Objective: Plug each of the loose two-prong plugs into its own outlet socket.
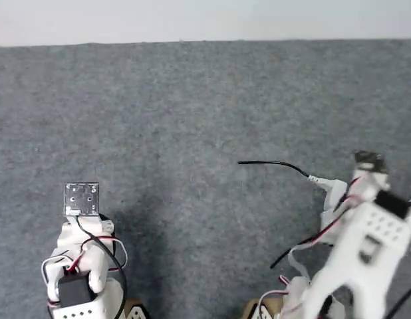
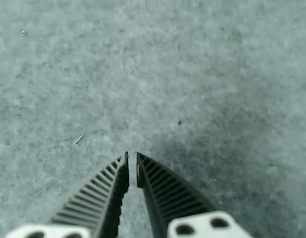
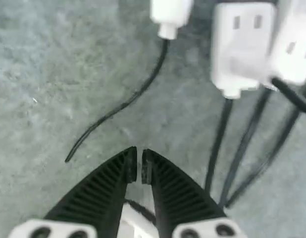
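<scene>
A white plug (image 3: 172,12) on a thin black cable (image 3: 118,106) lies on the grey carpet ahead of my right gripper (image 3: 138,154), which is shut and empty. Beside the plug lie two white outlet sockets, one (image 3: 240,44) with its two slots facing up, the other (image 3: 296,49) at the frame's edge, each on a black cord. In the high view the plug (image 1: 323,182) and its cable (image 1: 272,163) lie just left of the right arm (image 1: 365,232). My left gripper (image 2: 132,159) is shut over bare carpet, with the left arm (image 1: 79,266) at the front left.
Grey carpet (image 1: 192,106) covers the table up to a pale wall at the back. Several black cords (image 3: 242,148) run from the sockets past the right gripper. Red and black wires hang on both arms.
</scene>
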Robot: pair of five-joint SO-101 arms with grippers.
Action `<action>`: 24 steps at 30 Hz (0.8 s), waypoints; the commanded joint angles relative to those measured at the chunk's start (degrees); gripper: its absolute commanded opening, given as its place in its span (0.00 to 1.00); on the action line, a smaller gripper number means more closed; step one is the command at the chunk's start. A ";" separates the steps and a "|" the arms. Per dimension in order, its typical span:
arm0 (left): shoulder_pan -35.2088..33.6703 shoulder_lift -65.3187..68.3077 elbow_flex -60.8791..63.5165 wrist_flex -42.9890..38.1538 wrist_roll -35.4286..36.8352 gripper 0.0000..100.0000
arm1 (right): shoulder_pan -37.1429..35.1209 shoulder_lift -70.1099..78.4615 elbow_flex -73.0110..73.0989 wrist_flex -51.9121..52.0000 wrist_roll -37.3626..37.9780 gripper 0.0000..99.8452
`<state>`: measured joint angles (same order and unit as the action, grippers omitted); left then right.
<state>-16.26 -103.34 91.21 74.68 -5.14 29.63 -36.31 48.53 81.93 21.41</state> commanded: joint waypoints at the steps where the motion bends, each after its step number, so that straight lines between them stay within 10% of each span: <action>1: 0.88 -1.14 0.13 -0.53 0.62 0.03 | -4.44 -10.51 9.49 -6.73 -0.62 0.01; 7: 0.44 -0.97 5.23 -10.37 0.79 0.02 | -13.85 -23.25 24.53 -10.24 -0.79 0.01; 24: 0.70 -0.97 5.23 -2.46 0.70 0.03 | -18.95 -68.70 47.82 -6.55 -0.70 0.01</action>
<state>-16.00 -103.34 97.10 71.96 -5.05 10.90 -98.64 95.65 73.67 21.14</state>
